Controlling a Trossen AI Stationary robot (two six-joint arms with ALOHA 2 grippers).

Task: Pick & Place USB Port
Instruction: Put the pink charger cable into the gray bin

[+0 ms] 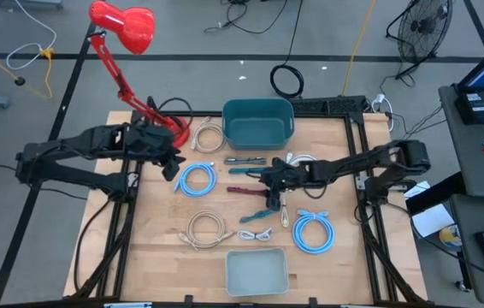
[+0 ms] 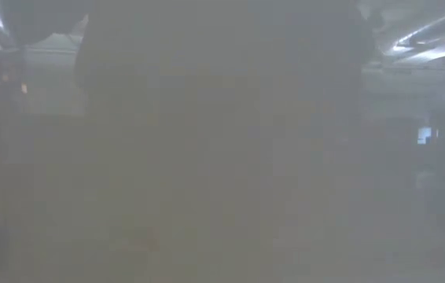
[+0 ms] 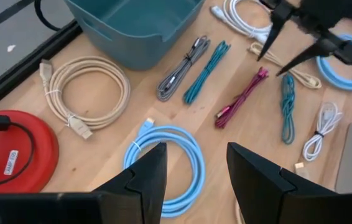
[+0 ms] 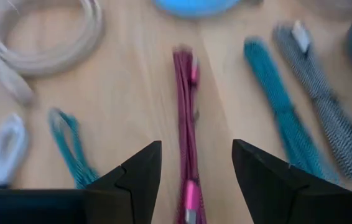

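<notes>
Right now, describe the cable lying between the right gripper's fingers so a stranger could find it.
Start at the teal bin at the table's far edge and come toward mid-table. The magenta cable lies there, bundled straight, under the open right gripper. Its neighbours are teal or grey.

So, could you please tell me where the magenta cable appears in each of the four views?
High view: magenta cable at table centre, under the right pincer.
Low view: not in it, nothing can be made out.
Left wrist view: right of centre, between two teal cables.
Right wrist view: centre, running between the open fingers.
Shared landmark: the teal bin.
</notes>
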